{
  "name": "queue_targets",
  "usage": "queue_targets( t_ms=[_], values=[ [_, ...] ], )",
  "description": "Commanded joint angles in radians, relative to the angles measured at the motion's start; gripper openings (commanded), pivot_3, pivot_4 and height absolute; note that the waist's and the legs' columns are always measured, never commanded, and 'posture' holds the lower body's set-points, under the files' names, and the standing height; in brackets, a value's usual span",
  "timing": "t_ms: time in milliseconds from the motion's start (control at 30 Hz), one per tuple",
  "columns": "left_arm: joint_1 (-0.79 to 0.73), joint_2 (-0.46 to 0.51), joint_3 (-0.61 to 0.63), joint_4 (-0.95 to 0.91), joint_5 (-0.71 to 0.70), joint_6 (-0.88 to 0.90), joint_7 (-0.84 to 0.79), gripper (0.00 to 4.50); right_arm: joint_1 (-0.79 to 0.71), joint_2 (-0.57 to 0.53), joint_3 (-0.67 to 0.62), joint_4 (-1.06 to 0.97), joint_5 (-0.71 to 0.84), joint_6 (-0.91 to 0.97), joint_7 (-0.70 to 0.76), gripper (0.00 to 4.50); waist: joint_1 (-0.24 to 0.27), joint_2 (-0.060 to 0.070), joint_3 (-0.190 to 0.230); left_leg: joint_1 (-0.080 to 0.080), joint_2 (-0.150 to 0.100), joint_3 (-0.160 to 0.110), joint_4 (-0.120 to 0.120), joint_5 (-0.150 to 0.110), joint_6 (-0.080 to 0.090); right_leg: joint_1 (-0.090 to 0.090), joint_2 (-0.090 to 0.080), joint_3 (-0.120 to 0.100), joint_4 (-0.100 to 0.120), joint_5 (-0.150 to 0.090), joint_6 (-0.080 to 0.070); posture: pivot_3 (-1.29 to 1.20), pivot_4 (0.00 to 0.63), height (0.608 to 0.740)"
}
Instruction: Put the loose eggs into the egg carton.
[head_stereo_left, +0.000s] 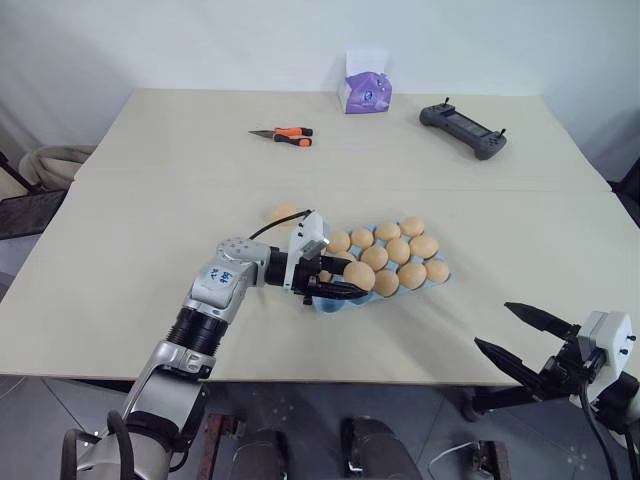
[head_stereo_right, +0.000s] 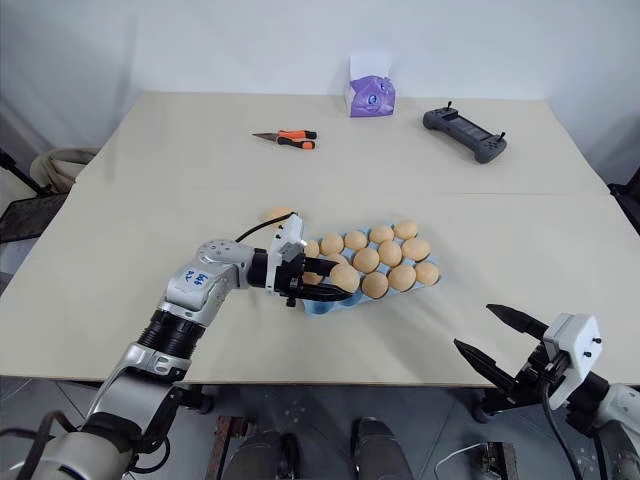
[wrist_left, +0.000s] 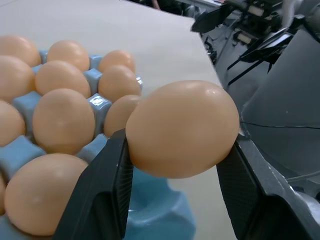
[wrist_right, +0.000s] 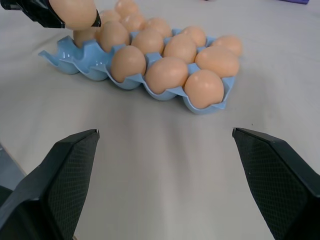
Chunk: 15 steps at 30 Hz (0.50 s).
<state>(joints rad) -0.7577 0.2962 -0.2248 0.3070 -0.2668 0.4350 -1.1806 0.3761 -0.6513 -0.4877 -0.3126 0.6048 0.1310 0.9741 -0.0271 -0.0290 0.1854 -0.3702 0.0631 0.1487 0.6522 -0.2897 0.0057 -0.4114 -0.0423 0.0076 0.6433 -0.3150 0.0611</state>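
Left gripper (head_stereo_left: 340, 283) is clamping an egg (wrist_left: 182, 129) between its two black fingers (wrist_left: 102, 192), holding it just above the near left corner of the egg carton (wrist_right: 65, 52), where a blue cup is sitting bare beneath it; the arm is reaching in from the left with the gripper pointing toward the robot's right; the carton is lying near the middle of the worktop (head_stereo_left: 150, 200), its long side running slantwise, and most of its cups are carrying eggs; one loose egg (head_stereo_left: 284, 212) is resting on the worktop just beyond the left arm, apart from the carton; right gripper (head_stereo_left: 527, 335) is hanging at the near right edge of the worktop, well apart from the carton, its fingers spread wide and gripping nothing; farther back a pair of orange-handled pliers (head_stereo_left: 283, 135), a purple-and-white tissue box (head_stereo_left: 365, 87) and a dark handheld controller (head_stereo_left: 463, 128) are lying well apart from one another.
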Motion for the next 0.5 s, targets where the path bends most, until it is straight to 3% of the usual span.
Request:
queue_targets(
  t_ms=[33,167,200,500],
  values=[
    [-0.034,-0.016,-0.011,0.027,0.019,-0.039,0.012,3.06,0.014,0.016,-0.030,-0.053,0.005,-0.011,-0.029,4.50,0.000,0.000,0.000,0.000,0.000,0.000,0.000,0.000,0.000,0.000,0.000,0.000,0.000,0.000,0.000,0.00,0.150,0.740],
    [-0.038,-0.021,-0.015,0.035,0.019,-0.043,0.002,4.31,0.013,0.018,-0.021,-0.073,0.003,-0.002,-0.053,4.50,-0.001,0.000,0.000,0.000,0.000,0.000,0.000,0.000,0.000,0.000,0.000,0.000,0.000,0.000,0.000,0.00,0.150,0.740],
    [-0.036,-0.022,-0.017,0.033,0.021,-0.042,0.003,4.44,0.013,0.018,-0.019,-0.080,0.004,0.003,-0.060,4.50,-0.001,0.000,0.000,0.000,0.000,0.000,0.000,0.000,0.000,0.000,0.000,0.000,0.000,0.000,0.000,0.00,0.150,0.740],
    [-0.040,-0.016,0.037,-0.035,-0.003,-0.045,0.067,4.44,0.001,0.009,-0.014,-0.094,0.007,0.027,-0.078,4.50,0.000,0.000,0.000,0.000,0.000,0.000,-0.001,0.000,0.000,0.000,0.000,0.000,0.000,0.000,0.000,0.00,0.150,0.740]
  ],
)
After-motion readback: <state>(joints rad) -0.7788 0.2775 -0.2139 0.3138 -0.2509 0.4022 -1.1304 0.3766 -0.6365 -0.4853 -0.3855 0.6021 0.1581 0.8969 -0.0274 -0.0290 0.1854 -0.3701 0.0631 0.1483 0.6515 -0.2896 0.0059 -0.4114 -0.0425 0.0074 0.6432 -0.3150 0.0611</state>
